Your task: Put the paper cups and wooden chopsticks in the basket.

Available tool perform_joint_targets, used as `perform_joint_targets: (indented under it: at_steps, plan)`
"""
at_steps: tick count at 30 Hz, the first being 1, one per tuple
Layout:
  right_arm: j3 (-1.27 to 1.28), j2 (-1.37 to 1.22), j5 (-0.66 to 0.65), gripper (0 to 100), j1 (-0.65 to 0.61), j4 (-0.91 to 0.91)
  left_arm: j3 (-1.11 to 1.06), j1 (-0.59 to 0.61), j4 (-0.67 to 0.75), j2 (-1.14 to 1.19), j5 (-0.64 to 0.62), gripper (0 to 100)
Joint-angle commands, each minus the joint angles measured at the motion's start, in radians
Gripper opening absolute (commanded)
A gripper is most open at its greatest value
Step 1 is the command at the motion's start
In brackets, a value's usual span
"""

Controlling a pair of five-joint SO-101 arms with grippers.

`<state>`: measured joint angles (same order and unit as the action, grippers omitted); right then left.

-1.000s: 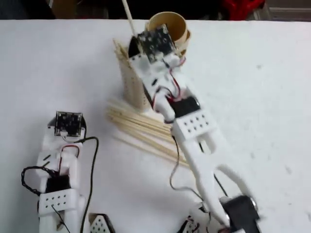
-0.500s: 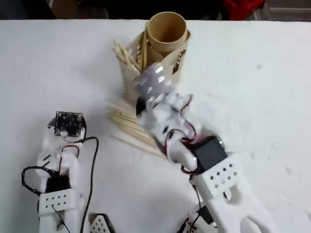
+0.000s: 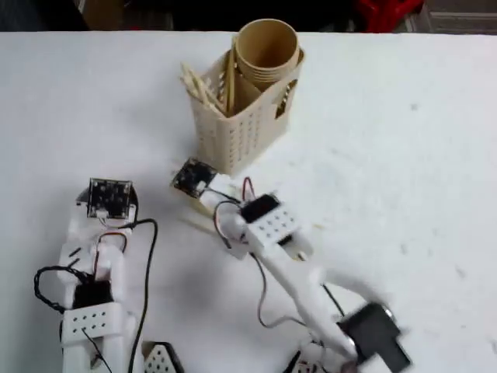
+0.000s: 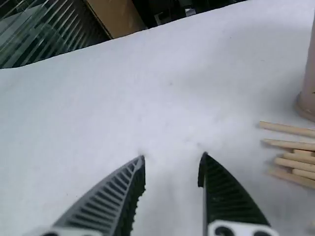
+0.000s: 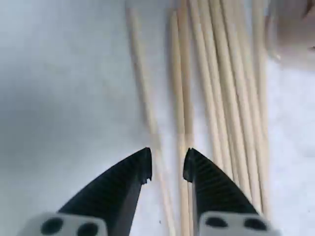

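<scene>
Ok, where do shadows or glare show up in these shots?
High view: even light, only faint soft shadow on the table by the basket. Right wrist view: table beside the chopsticks looks shaded, near the right hand. Left wrist view: no glare, no hard shadows.

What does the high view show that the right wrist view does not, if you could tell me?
The high view adds the paper cups stacked in the basket, upright chopsticks beside them, and the left arm. The right wrist view adds the right gripper, open above loose chopsticks. Both show those loose chopsticks lying on the white table.
</scene>
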<state>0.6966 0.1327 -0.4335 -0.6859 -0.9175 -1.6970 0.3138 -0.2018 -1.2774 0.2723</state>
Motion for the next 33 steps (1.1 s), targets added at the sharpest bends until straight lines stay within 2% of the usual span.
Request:
perform_joint_targets:
  at_steps: [1, 12, 16, 20, 33]
  plan:
    - [-0.094, -0.108, -0.014, 11.7, -0.005, 0.016, 0.000, -0.010, -0.002, -0.015, -0.008, 19]
    - [-0.178, -0.269, -0.012, 11.1, -0.001, 0.018, 0.000, -0.010, -0.002, -0.015, -0.008, 19]
    - [-0.178, -0.269, -0.005, 1.0, -0.001, 0.018, 0.000, -0.010, -0.002, -0.015, -0.008, 19]
    - [-0.178, -0.254, -0.003, 1.3, -0.001, 0.010, 0.000, -0.010, -0.002, -0.015, -0.008, 19]
    - [0.044, 0.340, 0.023, 1.6, -0.007, -0.031, 0.000, -0.010, -0.002, -0.015, -0.008, 19]
